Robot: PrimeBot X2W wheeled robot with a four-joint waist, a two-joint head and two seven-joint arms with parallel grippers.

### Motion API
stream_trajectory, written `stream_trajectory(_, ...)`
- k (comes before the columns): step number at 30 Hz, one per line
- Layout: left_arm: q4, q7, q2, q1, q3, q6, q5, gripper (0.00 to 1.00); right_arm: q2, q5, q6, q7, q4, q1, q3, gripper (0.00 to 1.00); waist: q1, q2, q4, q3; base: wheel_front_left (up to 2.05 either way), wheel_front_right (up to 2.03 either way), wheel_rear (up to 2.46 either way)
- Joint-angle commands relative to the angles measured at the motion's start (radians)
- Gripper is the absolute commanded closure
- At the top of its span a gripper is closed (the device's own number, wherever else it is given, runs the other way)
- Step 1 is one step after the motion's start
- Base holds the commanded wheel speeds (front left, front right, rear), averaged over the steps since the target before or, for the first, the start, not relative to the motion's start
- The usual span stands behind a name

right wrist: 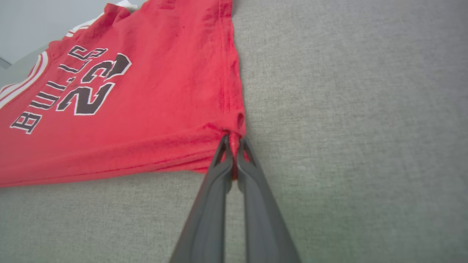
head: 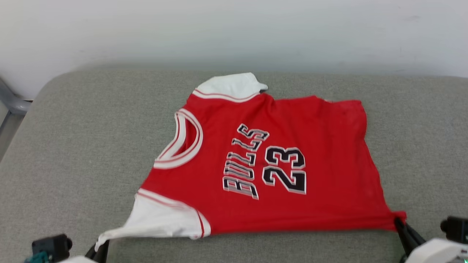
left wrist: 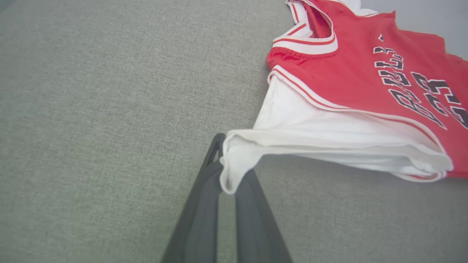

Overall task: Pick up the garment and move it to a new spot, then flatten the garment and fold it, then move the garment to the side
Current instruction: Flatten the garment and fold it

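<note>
The garment (head: 263,168) is a red jersey with white short sleeves, striped trim and black lettering with a number, spread face up on the grey cushion, neck to the left. My left gripper (head: 99,248) is shut on the tip of the near white sleeve; in the left wrist view the white cloth (left wrist: 237,153) is pinched between the dark fingers of the left gripper (left wrist: 226,171). My right gripper (head: 399,223) is shut on the near red hem corner, seen pinched by the right gripper (right wrist: 234,146) in the right wrist view. The near edge of the garment (right wrist: 120,120) is stretched taut between both grippers.
The grey fabric cushion (head: 73,153) ends at a pale wall behind. Its rounded left corner drops off beside a grey frame (head: 12,102). Bare cushion lies to the left and right of the jersey.
</note>
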Motion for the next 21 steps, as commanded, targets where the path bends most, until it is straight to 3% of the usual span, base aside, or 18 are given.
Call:
stream_trajectory(1, -0.028, 0.003, 0.02, 0.04, 0.019, 0.03, -0.009, 1.0, 0.014, -0.027, -0.005, 0.023, -0.05, 0.05, -0.041, 1.0, 0.0002, -0.0001, 0.003, -0.002, 0.0, 0.0, 0.0)
stream_trajectory(9, -0.162, 0.035, 0.043, 0.103, 0.03, 0.074, -0.027, 1.0, 0.104, -0.065, -0.005, 0.14, -0.245, 0.184, -0.129, 1.0, 0.0002, -0.0001, 0.008, 0.011, 0.0, 0.0, 0.0)
stream_trajectory(21, -0.065, 0.049, -0.011, -0.166, -0.017, -0.008, 0.017, 1.0, 0.068, -0.132, -0.004, 0.203, -0.231, -0.002, -0.045, 1.0, 0.0002, -0.0001, -0.023, 0.073, 0.0, 0.0, 0.0)
